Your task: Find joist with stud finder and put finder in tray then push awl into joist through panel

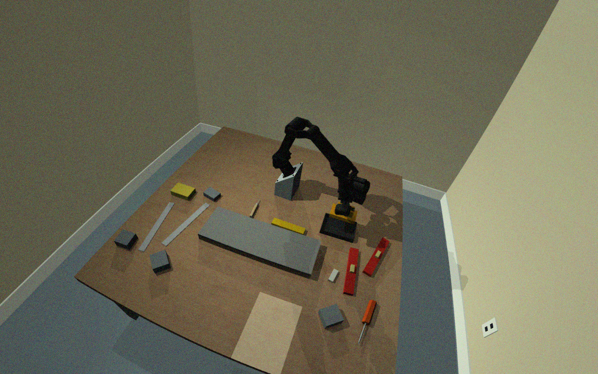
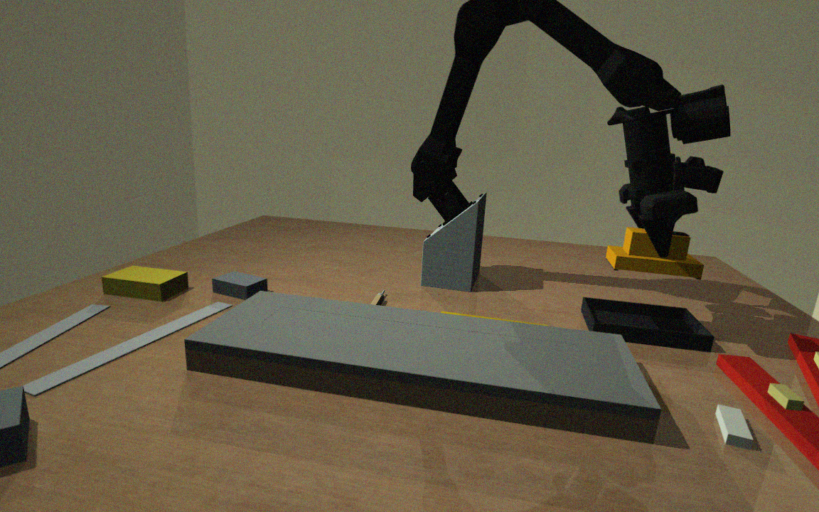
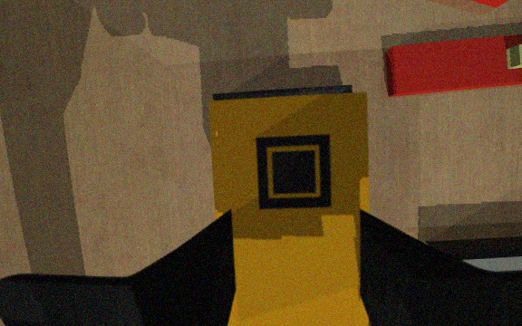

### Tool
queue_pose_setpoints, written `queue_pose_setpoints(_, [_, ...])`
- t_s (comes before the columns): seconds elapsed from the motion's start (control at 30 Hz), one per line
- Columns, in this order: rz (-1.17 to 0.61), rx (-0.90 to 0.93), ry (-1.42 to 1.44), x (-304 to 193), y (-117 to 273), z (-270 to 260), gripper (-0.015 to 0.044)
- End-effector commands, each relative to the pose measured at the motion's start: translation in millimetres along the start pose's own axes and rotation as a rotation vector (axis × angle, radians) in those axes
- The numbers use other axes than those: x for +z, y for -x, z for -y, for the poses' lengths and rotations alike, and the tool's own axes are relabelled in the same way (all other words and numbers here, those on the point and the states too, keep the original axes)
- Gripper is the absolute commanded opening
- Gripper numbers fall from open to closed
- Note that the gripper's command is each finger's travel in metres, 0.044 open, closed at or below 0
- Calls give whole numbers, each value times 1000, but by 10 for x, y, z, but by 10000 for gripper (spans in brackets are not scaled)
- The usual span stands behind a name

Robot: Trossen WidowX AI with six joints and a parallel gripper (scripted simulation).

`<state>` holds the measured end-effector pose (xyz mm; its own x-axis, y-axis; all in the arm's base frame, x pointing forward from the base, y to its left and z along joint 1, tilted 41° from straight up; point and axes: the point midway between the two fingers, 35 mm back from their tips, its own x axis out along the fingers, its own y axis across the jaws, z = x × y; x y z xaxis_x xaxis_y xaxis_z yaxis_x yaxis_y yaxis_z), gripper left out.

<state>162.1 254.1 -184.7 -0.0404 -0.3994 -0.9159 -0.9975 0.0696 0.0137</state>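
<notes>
My gripper (image 1: 343,208) (image 2: 651,242) (image 3: 291,213) is shut on the yellow-orange stud finder (image 1: 352,215) (image 2: 624,259) (image 3: 288,115), with a finger on either side of its raised block. The stud finder is behind the black tray (image 1: 337,237) (image 2: 667,341); I cannot tell its exact height over the table. The tray is empty. The grey floor panel (image 1: 259,241) (image 2: 412,350) lies left of the tray, with no hole that I can make out. An orange-handled tool with a thin metal shaft (image 1: 369,311), seemingly the awl, lies at the front right. The joist is hidden.
Two red levels (image 1: 351,274) (image 1: 375,258) and a white piece (image 1: 333,275) (image 2: 734,425) lie right of the panel. A yellow bar (image 1: 288,226) and a small tan tool (image 1: 254,209) lie behind it. Grey strips, a yellow block (image 1: 183,190) and several grey blocks lie around.
</notes>
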Motion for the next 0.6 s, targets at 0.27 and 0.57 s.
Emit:
queue_pose_setpoints(0.27, [1, 4, 4, -53, -295, 9, 0])
queue_pose_setpoints(0.57, [1, 4, 4, -122, -533, 13, 0])
